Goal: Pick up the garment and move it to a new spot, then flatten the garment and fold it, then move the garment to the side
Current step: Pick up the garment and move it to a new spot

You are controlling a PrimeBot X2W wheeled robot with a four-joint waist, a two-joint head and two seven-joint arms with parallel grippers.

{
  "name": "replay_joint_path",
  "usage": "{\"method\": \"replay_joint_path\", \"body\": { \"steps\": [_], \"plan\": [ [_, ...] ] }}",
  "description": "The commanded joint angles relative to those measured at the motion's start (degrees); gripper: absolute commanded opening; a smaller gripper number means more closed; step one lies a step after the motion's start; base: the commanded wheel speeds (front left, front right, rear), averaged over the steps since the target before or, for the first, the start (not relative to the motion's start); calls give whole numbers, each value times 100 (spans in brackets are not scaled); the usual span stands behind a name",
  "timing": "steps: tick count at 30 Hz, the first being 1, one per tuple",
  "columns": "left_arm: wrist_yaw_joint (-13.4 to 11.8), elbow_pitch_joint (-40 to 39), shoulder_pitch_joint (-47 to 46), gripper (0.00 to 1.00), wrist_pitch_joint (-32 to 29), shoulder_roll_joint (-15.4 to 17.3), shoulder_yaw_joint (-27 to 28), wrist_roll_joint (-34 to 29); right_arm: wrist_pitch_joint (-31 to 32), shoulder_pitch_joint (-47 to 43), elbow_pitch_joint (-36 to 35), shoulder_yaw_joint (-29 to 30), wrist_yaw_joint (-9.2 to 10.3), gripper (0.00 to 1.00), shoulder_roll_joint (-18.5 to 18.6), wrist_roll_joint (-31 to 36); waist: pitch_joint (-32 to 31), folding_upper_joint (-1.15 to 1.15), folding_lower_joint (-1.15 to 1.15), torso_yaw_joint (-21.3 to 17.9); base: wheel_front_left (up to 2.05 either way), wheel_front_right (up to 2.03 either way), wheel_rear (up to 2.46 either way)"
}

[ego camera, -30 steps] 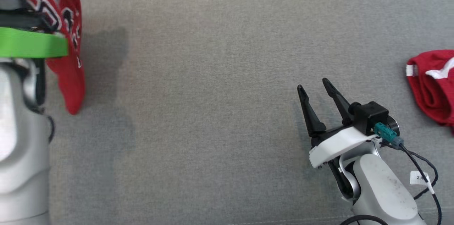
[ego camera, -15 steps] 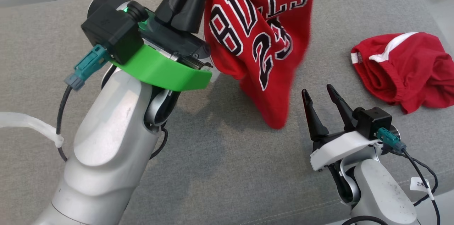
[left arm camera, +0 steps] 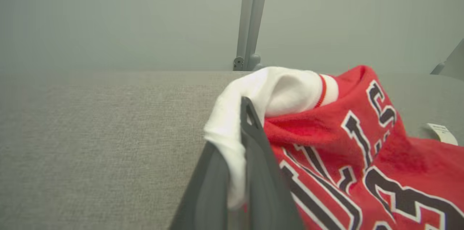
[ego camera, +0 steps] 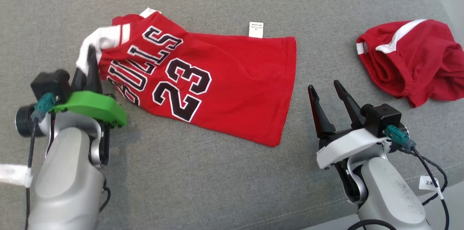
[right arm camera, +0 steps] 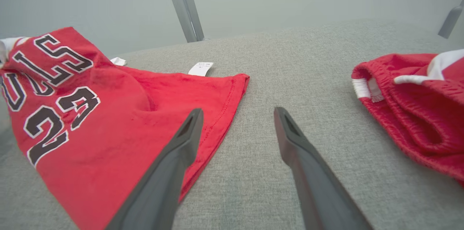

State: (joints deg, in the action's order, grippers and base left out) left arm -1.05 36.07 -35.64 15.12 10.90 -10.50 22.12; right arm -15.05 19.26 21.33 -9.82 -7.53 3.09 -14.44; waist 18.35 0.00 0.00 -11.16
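My left gripper [ego camera: 88,56] clamped on jersey [ego camera: 224,88] trim [ego camera: 103,39], right gripper [ego camera: 322,85] fingers apart & empty: I'd pull low, taut, w/ hem [ego camera: 288,88] pinned.

Item: grey woven-fabric padded surface [ego camera: 224,172], broad and flat.

Lying on it:
1. Red cloth jersey [ego camera: 232,85] with white trim and black-and-white "BULLS 23" lettering. Spread mostly flat across the middle, lettered end to the left and bunched upward there, hem to the right. Small white label [ego camera: 256,29] at its far edge.
2. Crumpled red shorts [ego camera: 409,63] with a white stripe, far right, well apart from the jersey.
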Motion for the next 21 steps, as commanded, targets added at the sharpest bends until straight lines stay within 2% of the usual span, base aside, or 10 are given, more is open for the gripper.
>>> {"method": "replay_joint_path", "body": {
  "steps": [1, 7, 12, 21],
  "plan": [
    [-49, 98, 234, 100, 0, -37, 211, -39, -18, 61, 21, 8, 8, 100, 32, 23, -93, 0, 0, 118, 0, 0, 0],
    [-73, -115, 931, 100, 1, -221, 753, -351, -18, -44, 78, -55, 8, 100, 39, 38, -411, 0, 0, 305, 0, 0, 0],
    [35, -641, 1693, 100, 0, -431, 1182, -740, -18, -247, 168, -74, 8, 100, 28, 43, -810, 0, 0, 470, 0, 0, 0],
    [262, -1390, 2975, 100, 1, -753, 1384, -1279, -18, -652, 353, -102, 8, 100, 12, 0, -1423, 0, 0, 636, 0, 0, 0]
  ]
}}
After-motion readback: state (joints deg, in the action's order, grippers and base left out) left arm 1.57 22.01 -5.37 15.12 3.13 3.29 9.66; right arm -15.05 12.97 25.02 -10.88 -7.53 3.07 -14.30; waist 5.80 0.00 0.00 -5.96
